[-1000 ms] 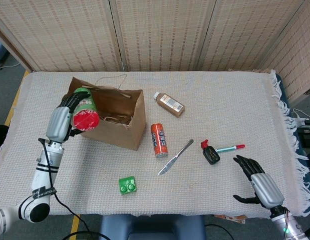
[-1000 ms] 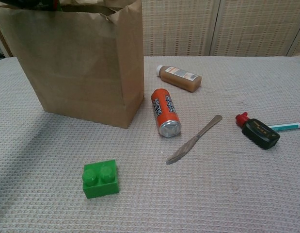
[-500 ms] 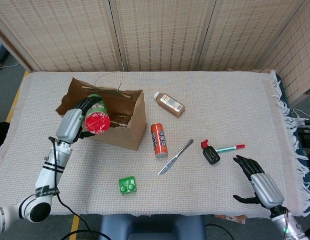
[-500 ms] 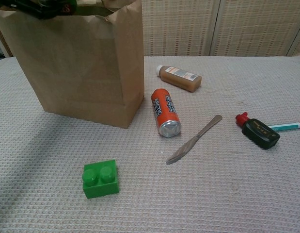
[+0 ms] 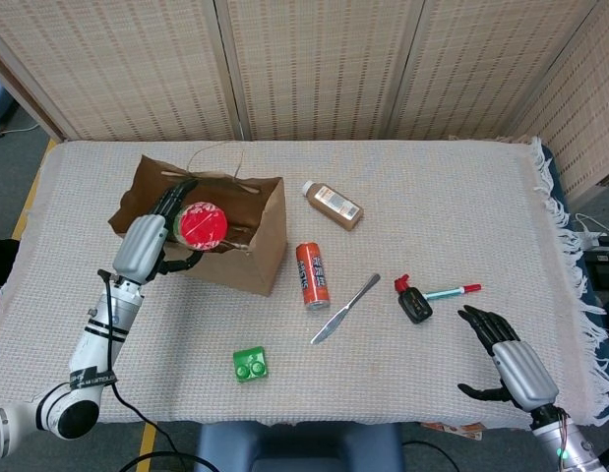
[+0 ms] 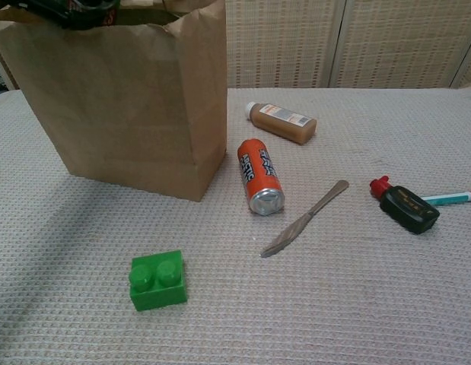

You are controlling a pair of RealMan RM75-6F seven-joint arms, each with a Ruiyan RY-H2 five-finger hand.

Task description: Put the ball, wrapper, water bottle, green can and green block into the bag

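Green can with red lid (image 5: 201, 225) is gripped by left hand (image 5: 145, 246) over open brown paper bag (image 5: 255, 258); right hand (image 5: 509, 360) rests empty, fingers apart.

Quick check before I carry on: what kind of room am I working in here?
Probably a lab or test room: a table under a woven cloth fringed at one end, reed folding screens behind it, and staged oddments such as a knife and paper bag.

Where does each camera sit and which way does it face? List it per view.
Head view: high above, looking down on the table; shows both arms, left robot hand holding the green can in the bag, right robot hand open.
Chest view: low, facing across the table; only dark fingers at the bag's top.
Shared: bag, green block, orange can, knife.
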